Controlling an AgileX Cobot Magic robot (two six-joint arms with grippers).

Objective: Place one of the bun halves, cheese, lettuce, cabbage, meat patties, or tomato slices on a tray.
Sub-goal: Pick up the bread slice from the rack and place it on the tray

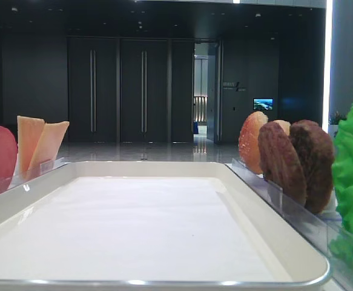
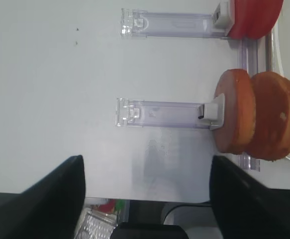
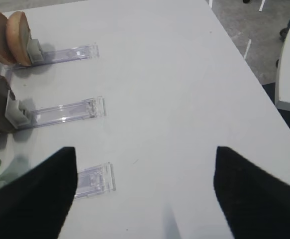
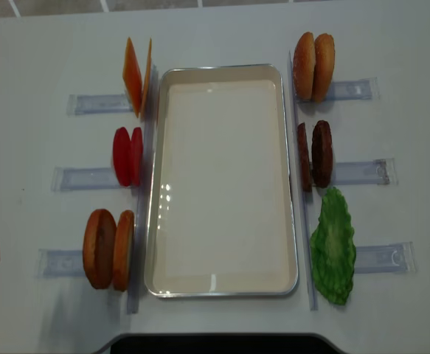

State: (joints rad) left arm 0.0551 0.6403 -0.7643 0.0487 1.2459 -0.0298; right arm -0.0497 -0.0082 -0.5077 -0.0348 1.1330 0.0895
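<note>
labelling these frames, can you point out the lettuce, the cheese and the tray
lettuce (image 4: pixel 333 247): overhead exterior view, middle of the green frilly leaf.
cheese (image 4: pixel 131 76): overhead exterior view, orange face of the left upright slice.
tray (image 4: pixel 222 67): overhead exterior view, glossy rim along the far short side.

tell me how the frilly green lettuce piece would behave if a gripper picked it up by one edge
The frilly green lettuce leaf looks thin and ruffled, so it would probably flex or droop rather than stay stiff. It seems light for its size. Standing on edge in its clear plastic holder, it may tip when nudged.
</note>
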